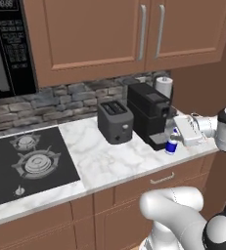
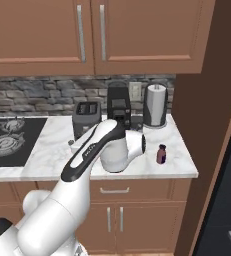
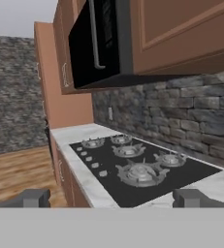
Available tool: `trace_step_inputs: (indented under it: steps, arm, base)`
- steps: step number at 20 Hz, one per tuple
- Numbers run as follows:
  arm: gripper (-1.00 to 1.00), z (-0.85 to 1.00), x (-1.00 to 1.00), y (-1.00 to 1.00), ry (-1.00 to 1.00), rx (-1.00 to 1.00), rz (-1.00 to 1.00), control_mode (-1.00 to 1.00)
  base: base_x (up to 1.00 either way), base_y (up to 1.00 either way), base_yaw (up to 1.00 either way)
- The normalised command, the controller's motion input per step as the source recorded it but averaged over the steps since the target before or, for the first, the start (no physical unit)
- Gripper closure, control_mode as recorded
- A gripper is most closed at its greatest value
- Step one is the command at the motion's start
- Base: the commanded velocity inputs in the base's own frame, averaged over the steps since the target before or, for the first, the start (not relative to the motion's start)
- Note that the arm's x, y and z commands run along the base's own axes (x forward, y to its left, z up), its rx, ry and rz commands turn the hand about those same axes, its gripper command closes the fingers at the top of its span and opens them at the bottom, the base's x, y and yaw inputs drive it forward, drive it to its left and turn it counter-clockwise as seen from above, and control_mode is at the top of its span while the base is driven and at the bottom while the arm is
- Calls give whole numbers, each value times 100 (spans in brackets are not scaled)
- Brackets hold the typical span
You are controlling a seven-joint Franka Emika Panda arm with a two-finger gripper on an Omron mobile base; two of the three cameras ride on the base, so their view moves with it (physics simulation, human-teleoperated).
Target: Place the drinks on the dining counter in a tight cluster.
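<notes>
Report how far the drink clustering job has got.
Done: nothing visible. The small white bottle with blue label and the tiny reddish-brown bottle stand on the stove counter, apart. In hand: nothing; the tool is open, facing the stove. Left: moving the bottles and clustering them.

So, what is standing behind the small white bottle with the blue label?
Directly behind the small white bottle is the black coffee machine, with the paper towel roll further back by the stone wall. The gripper's white hand covers the bottle's right side.
</notes>
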Motion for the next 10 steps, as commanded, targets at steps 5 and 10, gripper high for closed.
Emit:
trace_step_inputs:
  steps: [5,10]
  arm:
    - [-100,0,0,0,0,0,0,100]
    - [-100,0,0,0,0,0,0,100]
  base:
    - [44,-18,-3]
    - [36,-18,0]
